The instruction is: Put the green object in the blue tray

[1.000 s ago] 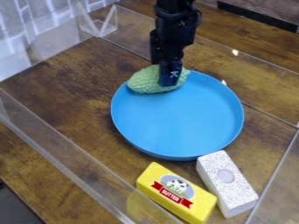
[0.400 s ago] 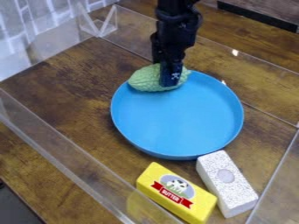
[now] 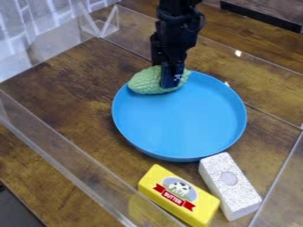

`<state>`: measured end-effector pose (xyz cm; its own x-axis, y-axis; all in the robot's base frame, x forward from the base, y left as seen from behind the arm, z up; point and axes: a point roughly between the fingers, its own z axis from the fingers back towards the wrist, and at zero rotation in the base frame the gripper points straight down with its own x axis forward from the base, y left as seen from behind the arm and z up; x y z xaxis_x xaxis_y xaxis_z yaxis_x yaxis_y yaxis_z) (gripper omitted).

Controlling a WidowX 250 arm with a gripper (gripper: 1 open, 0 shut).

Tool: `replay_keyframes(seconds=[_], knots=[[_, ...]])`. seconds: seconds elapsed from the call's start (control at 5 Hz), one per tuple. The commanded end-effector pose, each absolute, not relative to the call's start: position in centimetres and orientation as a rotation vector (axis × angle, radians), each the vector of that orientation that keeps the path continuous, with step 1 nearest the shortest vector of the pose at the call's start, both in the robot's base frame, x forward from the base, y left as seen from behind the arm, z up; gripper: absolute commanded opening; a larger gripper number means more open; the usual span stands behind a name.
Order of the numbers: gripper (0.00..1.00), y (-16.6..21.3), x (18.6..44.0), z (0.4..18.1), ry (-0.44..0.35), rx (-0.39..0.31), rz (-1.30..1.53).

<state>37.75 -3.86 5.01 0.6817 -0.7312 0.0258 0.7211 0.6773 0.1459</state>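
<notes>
Green object (image 3: 151,81) on blue tray (image 3: 180,120) rim | directly under gripper (image 3: 172,78) | gripper clamped onto it

I work over a dark brown wooden table (image 3: 53,97) with visible grain and plank seams. Clear acrylic panels (image 3: 71,168) stand along its near and left edges, catching pale reflections. Behind the far-left panel I see only a blurred, light grey area (image 3: 42,22), too indistinct to identify; the lighting is even and soft, with faint shadows.
</notes>
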Motion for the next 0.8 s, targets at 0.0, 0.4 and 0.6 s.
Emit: replay_keyframes(seconds=[0.0, 0.4, 0.6], knots=[[0.00, -5.6, 38.5, 8.6, -0.164, 0.153, -0.819], [0.00, -7.2, 37.9, 9.3, -0.165, 0.144, -0.812], [0.00, -7.8, 37.5, 9.2, -0.170, 0.133, -0.803]])
